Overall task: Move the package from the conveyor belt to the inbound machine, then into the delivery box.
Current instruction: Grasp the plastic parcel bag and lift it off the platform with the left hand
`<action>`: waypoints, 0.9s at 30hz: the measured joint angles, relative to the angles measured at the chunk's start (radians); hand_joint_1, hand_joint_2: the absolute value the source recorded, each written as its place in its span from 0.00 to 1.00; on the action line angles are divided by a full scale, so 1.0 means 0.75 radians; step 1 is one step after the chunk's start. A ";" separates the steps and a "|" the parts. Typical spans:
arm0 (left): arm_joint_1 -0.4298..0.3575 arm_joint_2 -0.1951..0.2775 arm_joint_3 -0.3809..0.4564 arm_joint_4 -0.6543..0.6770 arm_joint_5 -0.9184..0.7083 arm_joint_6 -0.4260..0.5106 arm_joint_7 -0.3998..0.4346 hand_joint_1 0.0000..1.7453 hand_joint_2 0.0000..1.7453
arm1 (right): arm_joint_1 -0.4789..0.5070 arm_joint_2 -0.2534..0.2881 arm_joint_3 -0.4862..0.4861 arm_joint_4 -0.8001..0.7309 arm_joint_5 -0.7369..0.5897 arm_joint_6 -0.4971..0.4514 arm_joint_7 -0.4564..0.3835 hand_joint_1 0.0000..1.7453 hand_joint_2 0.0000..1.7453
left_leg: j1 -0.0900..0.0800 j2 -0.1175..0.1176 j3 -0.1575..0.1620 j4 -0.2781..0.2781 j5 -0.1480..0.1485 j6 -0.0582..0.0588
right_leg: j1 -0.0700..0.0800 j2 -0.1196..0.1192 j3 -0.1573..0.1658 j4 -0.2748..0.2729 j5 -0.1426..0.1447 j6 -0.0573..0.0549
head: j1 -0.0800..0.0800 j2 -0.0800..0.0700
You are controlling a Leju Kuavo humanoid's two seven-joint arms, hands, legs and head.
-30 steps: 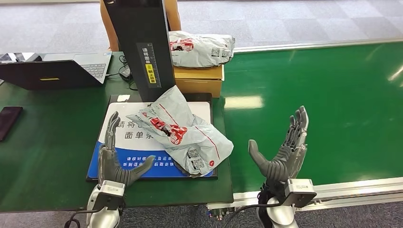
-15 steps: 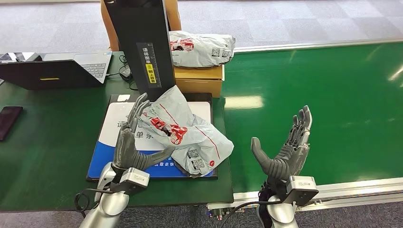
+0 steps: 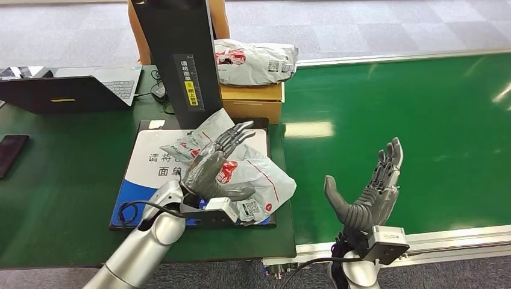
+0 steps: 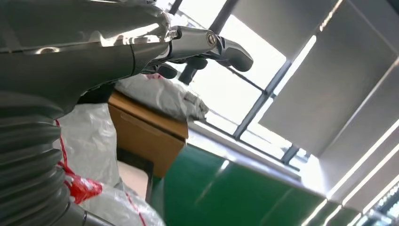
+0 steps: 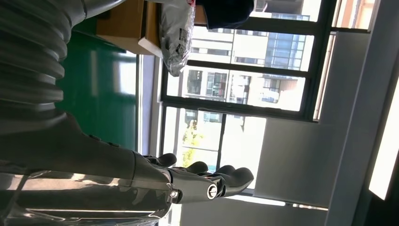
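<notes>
A crumpled grey package [image 3: 266, 175] with red print lies on the inbound machine's white and blue plate [image 3: 149, 160], in front of its black column [image 3: 181, 54]. My left hand [image 3: 214, 164] reaches over the package from the left, fingers stretched out across its top and thumb spread; nothing is gripped. The left wrist view has that package [image 4: 96, 136] under the hand's fingers [image 4: 226, 47]. My right hand [image 3: 369, 194] stands open and upright over the green conveyor belt [image 3: 410, 114] near its front edge, holding nothing.
A second grey package [image 3: 256, 60] lies on a cardboard box [image 3: 250, 101] behind the plate. A laptop [image 3: 66, 90] and a phone [image 3: 12, 153] sit on the green table at the left. A person [image 3: 141, 36] stands behind the column.
My left hand has swung from the plate's left side up and to the right, over the package. The right hand has drifted slightly right. The package has not moved.
</notes>
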 joint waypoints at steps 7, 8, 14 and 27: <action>-0.179 -0.003 -0.116 0.254 -0.021 -0.142 0.037 0.00 1.00 | 0.066 0.000 -0.015 -0.068 -0.001 -0.016 0.000 0.00 1.00 | 0.000 0.000 0.000 0.000 0.000 0.000 | 0.000 0.000 0.000 0.000 0.000 0.000 | 0.000 0.000; -0.200 -0.004 -0.127 0.291 -0.019 -0.152 0.042 0.00 1.00 | 0.074 0.000 -0.015 -0.077 0.000 -0.014 0.000 0.00 1.00 | 0.000 0.000 0.000 0.000 0.000 0.000 | 0.000 0.000 0.000 0.000 0.000 0.000 | 0.000 0.000; -0.318 -0.008 -0.172 0.502 0.015 -0.196 0.092 0.00 1.00 | 0.092 0.000 -0.017 -0.098 0.001 0.029 0.000 0.00 1.00 | 0.000 0.000 0.000 0.000 0.000 0.000 | 0.000 0.000 0.000 0.000 0.000 0.000 | 0.000 0.000; -0.480 -0.020 -0.234 0.967 0.029 -0.208 0.179 0.00 1.00 | 0.103 0.000 -0.037 -0.098 0.012 0.039 0.000 0.00 1.00 | 0.000 0.000 0.000 0.000 0.000 0.000 | 0.000 0.000 0.000 0.000 0.000 0.000 | 0.000 0.000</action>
